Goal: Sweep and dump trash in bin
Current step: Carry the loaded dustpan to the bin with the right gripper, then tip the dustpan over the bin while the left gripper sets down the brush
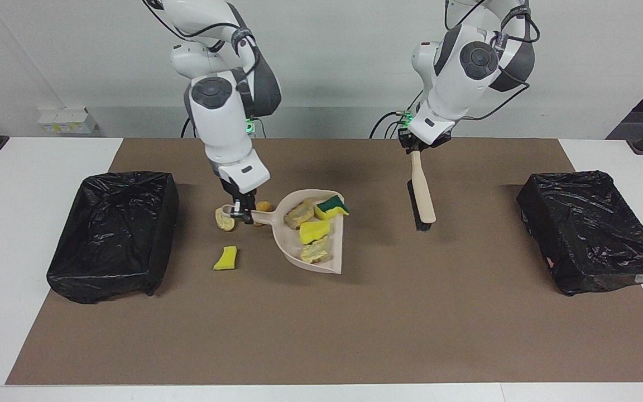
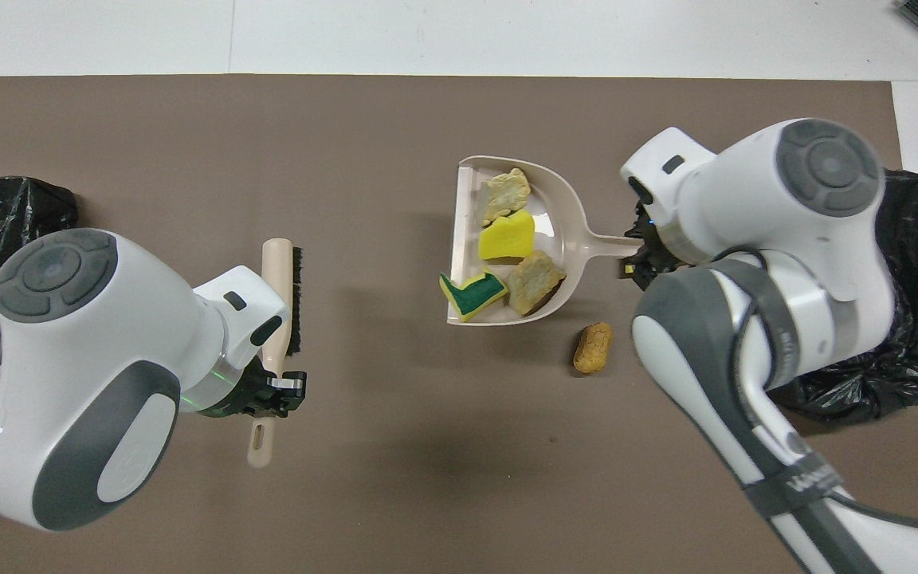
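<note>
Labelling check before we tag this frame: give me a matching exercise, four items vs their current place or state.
Things:
1. dustpan
2. brush
3. orange-brown scrap
4. green-backed scrap

Places or states:
A. hanging from the left gripper
B. lying in the dustpan
C. lying on the brown mat
D. lifted by its handle in the right gripper, carrying four scraps

Pairs: 1-D, 2-A, 3-C, 4-B

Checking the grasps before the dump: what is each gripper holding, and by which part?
Right gripper holds the dustpan by its handle's end. Left gripper holds the brush by the top of its handle.
</note>
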